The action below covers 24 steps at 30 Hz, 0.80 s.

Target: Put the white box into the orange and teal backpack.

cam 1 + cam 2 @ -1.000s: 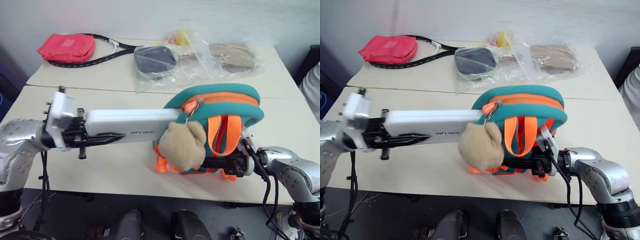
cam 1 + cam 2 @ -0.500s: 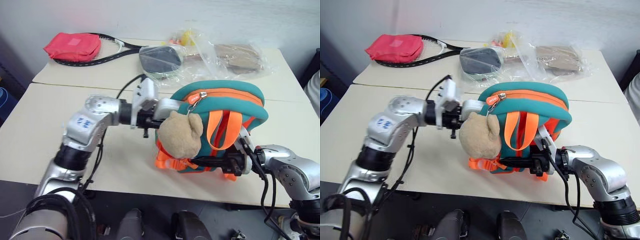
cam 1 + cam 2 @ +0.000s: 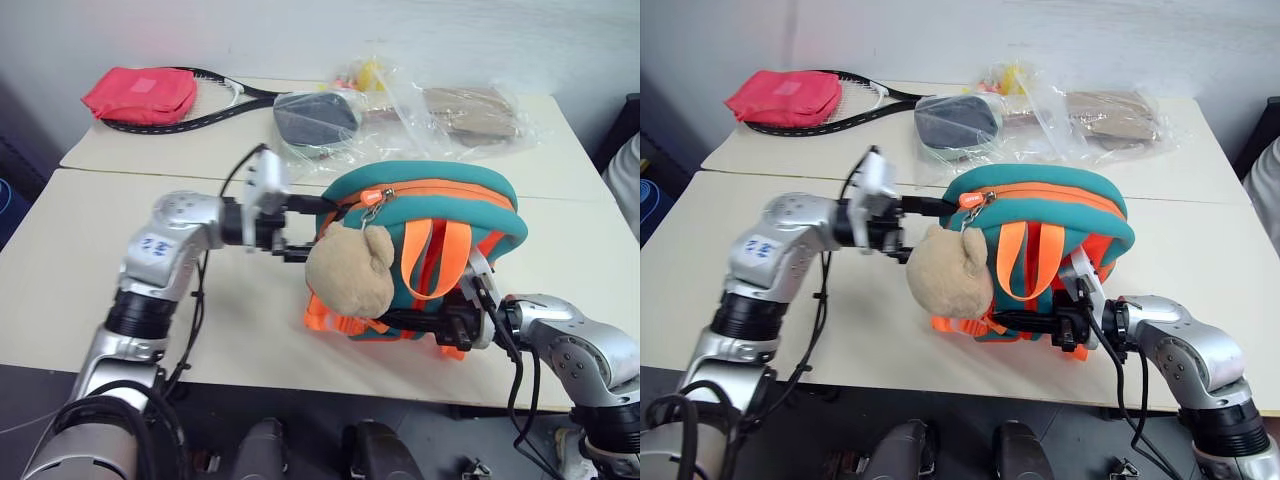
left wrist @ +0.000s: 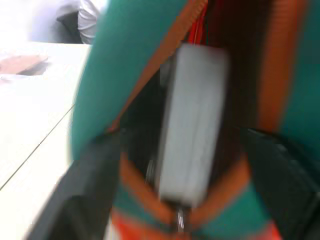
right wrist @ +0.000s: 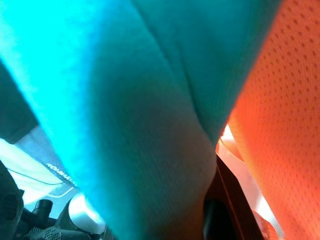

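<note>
Two pale tables (image 3: 60,260) stand one behind the other before me. At the middle stands the small rounded orange and teal backpack (image 3: 440,200) with a tan plush bear (image 3: 350,272) hanging from its zip. My left gripper (image 3: 305,228) reaches in from nine o'clock, fingers apart at the bag's mouth, and the flat white box (image 4: 192,120) sits inside the opening, free of them. My right gripper (image 3: 420,325), at five o'clock, is clamped on the backpack's lower edge.
</note>
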{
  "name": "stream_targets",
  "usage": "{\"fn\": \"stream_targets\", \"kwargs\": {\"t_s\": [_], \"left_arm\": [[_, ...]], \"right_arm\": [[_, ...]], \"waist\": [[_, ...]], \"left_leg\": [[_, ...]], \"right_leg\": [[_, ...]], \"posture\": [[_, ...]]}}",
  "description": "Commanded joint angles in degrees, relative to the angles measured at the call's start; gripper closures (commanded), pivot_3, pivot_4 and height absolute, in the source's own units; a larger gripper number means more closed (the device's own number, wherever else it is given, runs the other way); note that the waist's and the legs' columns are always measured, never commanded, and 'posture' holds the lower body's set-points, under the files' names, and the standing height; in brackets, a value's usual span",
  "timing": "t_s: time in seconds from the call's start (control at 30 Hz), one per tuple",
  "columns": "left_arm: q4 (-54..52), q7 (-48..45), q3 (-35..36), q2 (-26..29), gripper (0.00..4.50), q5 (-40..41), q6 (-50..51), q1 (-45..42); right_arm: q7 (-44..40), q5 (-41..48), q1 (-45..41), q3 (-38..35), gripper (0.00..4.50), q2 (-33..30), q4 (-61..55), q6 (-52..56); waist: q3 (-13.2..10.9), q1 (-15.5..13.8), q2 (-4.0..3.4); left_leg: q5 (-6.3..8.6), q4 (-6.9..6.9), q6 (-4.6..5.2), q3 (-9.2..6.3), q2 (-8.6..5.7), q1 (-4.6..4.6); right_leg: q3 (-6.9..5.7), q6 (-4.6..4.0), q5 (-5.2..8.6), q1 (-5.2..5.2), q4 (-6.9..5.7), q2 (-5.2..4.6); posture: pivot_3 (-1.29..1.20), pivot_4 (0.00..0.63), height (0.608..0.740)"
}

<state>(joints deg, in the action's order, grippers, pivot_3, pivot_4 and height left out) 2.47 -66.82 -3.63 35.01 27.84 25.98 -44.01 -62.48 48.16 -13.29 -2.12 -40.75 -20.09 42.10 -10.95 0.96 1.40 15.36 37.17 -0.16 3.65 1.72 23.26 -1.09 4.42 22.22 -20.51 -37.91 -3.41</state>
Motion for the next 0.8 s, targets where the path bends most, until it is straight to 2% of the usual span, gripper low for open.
{"fn": "stream_targets", "kwargs": {"t_s": [0.03,0.13,0.27,0.4,0.47,0.7,0.8], "left_arm": [[-0.87,-8.52,5.99,6.97,0.02,3.54,-1.71,1.66],[-1.55,-10.97,8.70,10.68,0.02,4.75,-1.69,3.61],[-11.57,-8.32,11.62,10.59,0.02,10.59,2.96,7.24],[-22.30,0.70,11.27,5.21,0.02,14.75,5.95,9.44],[-25.85,4.36,9.30,2.33,0.02,14.17,5.97,10.28],[-26.14,7.50,2.09,-3.71,0.02,10.24,2.94,10.87],[-26.91,7.72,2.03,-5.20,0.59,11.46,2.67,10.99]], "right_arm": [[-0.08,0.16,0.08,-1.23,4.38,0.03,-1.00,-1.15],[-0.47,-0.24,-0.07,-1.13,4.38,0.02,-0.46,-1.54],[-1.11,-0.75,-0.33,-0.92,4.38,-0.11,0.40,-2.02],[-1.83,-1.22,-0.89,-0.51,4.38,-0.10,1.22,-1.99],[-2.17,-1.38,-1.35,-0.22,4.38,-0.02,1.59,-1.82],[-2.99,-1.79,-3.18,1.00,4.38,0.37,2.45,-1.34],[-2.64,-1.83,-3.63,1.02,4.38,0.65,2.48,-1.17]], "waist": [[0.00,0.34,0.00],[0.00,0.46,0.00],[0.00,0.16,0.00],[0.00,0.04,0.00],[0.00,0.05,0.00],[0.00,0.44,0.00],[0.00,0.43,0.00]], "left_leg": [[0.00,-0.01,0.00,-0.01,0.00,0.00],[0.01,-0.02,0.01,-0.01,-0.03,0.00],[0.05,0.00,0.10,-0.06,-0.07,0.03],[0.08,0.01,0.14,-0.07,-0.08,0.03],[0.08,0.03,0.13,-0.07,-0.08,0.02],[0.03,0.02,0.06,-0.05,-0.05,-0.02],[0.03,0.03,0.07,-0.05,-0.06,-0.02]], "right_leg": [[0.00,0.00,0.00,0.00,0.01,0.00],[0.00,0.00,0.00,0.02,0.04,-0.04],[-0.02,0.00,0.00,0.05,0.06,-0.10],[-0.01,0.01,0.00,0.09,0.07,-0.12],[-0.01,0.01,-0.01,0.10,0.05,-0.10],[0.00,0.02,-0.01,0.10,0.02,-0.02],[0.00,0.02,-0.01,0.11,0.04,-0.03]], "posture": [[0.00,0.150,0.740],[0.00,0.150,0.740],[0.00,0.150,0.740],[0.00,0.150,0.740],[0.00,0.150,0.740],[0.00,0.150,0.740],[0.00,0.150,0.740]]}}
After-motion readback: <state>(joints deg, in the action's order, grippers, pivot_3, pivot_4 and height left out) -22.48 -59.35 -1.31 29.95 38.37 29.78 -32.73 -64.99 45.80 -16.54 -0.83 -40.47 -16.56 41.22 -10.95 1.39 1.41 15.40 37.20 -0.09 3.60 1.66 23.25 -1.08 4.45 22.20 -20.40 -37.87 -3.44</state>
